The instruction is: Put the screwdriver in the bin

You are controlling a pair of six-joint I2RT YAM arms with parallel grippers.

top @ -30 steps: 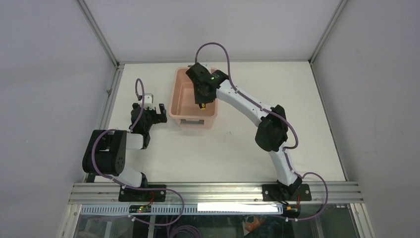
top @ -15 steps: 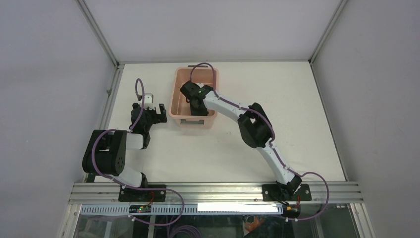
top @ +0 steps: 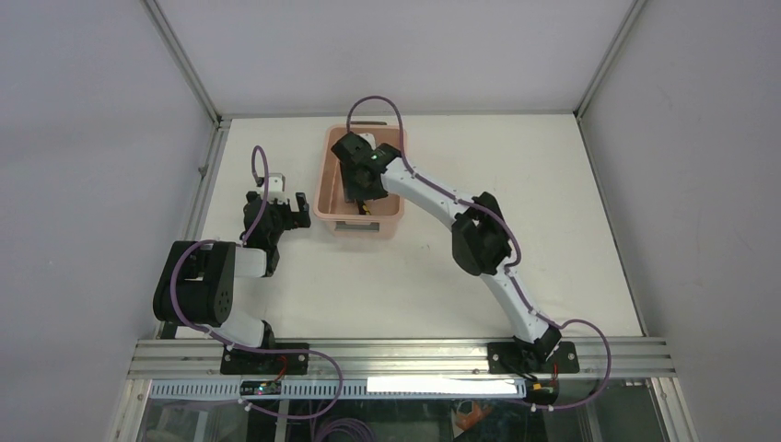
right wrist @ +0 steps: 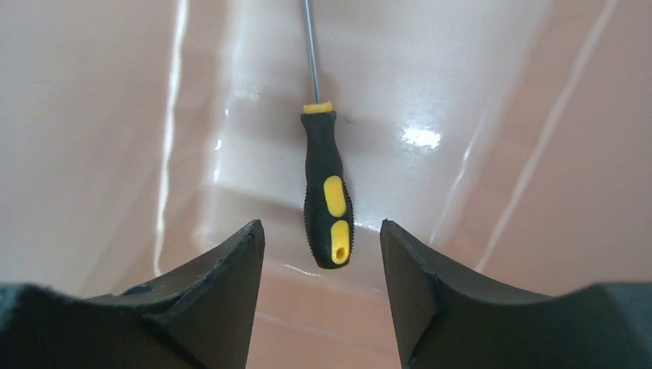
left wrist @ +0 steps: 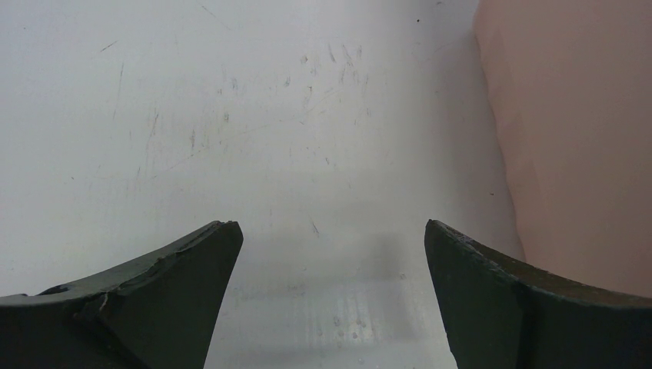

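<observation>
The screwdriver point(right wrist: 327, 192) has a black-and-yellow handle and a thin metal shaft. It lies loose on the floor of the salmon-pink bin point(top: 322, 175), shaft pointing away from the right wrist camera. My right gripper point(right wrist: 320, 223) is open and empty, its jaws apart on either side of the handle's end and not touching it. In the top view it point(top: 361, 189) hangs inside the bin and hides most of the screwdriver. My left gripper point(top: 293, 204) is open and empty, low over the table just left of the bin.
The left wrist view shows scratched white table point(left wrist: 254, 138) between the left gripper's point(left wrist: 330, 224) jaws, with the bin's outer wall point(left wrist: 569, 115) close on the right. The bin's inner walls point(right wrist: 92, 115) rise around the right gripper. Metal frame rails point(top: 207, 175) border the table.
My right arm has swung left and deeper over the bin, and the gripper now stands open with the screwdriver lying on the bin floor. The left arm has not moved.
</observation>
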